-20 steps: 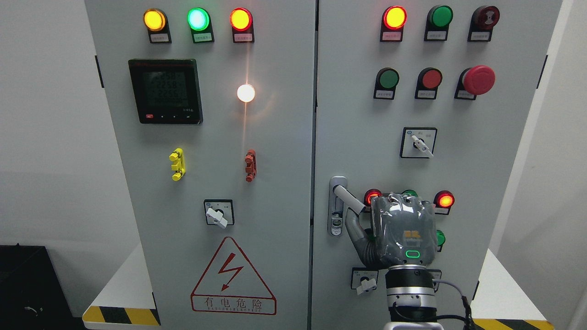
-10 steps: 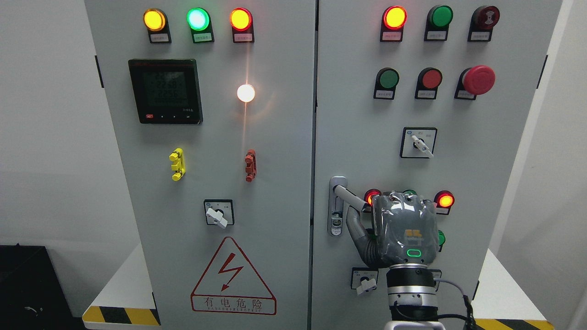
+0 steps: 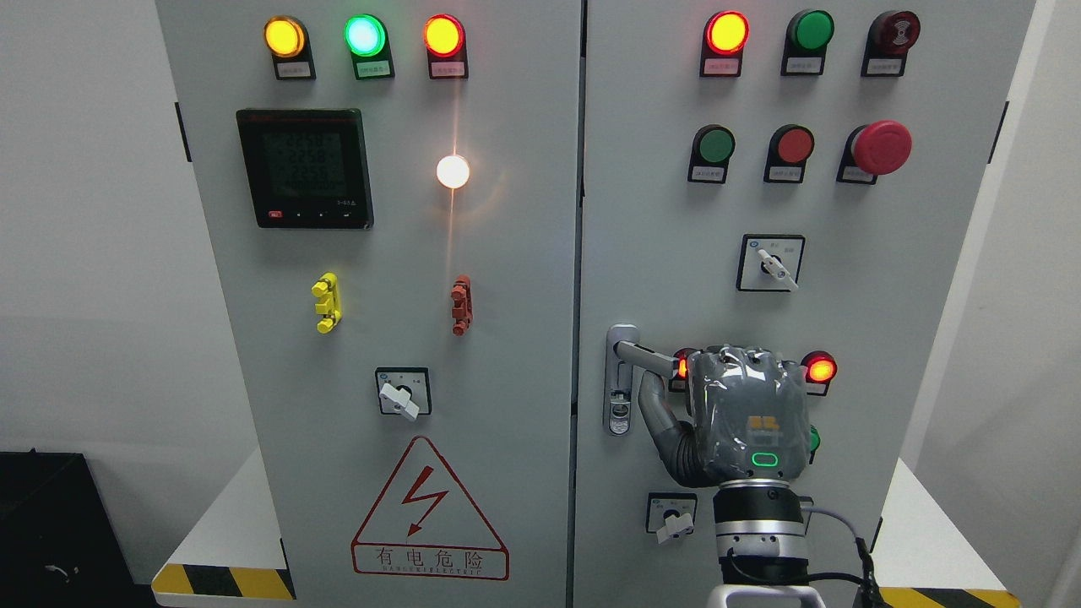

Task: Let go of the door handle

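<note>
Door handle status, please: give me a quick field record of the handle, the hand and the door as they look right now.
handle: door handle, lever pointing right, roughly level
hand: right hand at the lever's end, back toward the camera, thumb under the lever
grip: fingers hidden, cannot tell
door: right cabinet door looks shut, flush with the left one
left arm: not in view

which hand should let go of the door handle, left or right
Right. The right hand is already at the door handle on the cabinet's right door, its thumb just under the lever, its arm coming up from the bottom right. No left hand is in view.
</note>
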Controlling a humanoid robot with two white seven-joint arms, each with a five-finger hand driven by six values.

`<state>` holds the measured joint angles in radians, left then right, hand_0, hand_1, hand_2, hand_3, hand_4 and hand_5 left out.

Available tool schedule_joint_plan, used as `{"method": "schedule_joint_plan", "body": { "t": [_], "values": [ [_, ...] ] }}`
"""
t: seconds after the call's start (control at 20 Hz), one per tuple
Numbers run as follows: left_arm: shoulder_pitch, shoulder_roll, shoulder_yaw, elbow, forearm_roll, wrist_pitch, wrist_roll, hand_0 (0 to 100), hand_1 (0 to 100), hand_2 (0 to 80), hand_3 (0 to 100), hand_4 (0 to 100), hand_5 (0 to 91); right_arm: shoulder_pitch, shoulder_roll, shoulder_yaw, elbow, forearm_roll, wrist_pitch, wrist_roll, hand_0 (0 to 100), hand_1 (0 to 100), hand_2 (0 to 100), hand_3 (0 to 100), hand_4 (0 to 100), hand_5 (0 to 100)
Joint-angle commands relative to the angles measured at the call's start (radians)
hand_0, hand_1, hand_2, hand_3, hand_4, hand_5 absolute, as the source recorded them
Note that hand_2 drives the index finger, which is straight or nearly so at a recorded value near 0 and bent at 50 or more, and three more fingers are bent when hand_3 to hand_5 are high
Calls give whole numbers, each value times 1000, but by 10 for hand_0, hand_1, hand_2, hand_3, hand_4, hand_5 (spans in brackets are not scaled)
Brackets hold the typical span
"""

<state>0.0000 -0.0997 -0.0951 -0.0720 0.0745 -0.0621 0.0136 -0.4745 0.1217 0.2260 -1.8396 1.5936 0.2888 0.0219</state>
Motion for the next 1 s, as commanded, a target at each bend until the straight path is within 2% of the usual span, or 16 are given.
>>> {"method": "schedule_joint_plan", "body": {
  "t": [0.0, 0.65, 0.95],
  "values": [
    [17, 0, 0, 0, -1, -1, 0, 120, 556, 0, 0, 0, 0, -4, -1, -7, -1, 0, 0, 1, 561, 333, 952, 1000, 1000, 993],
    [17, 0, 0, 0, -1, -1, 0, 120, 556, 0, 0, 0, 0, 11, -2, -7, -12, -1, -2, 1, 567, 332, 938, 1000, 1000, 988],
    [17, 0, 0, 0, -1, -1, 0, 120, 556, 0, 0, 0, 0, 62, -4, -8, -61, -3, -5, 1, 583, 325, 913, 1000, 996, 973]
  ]
}}
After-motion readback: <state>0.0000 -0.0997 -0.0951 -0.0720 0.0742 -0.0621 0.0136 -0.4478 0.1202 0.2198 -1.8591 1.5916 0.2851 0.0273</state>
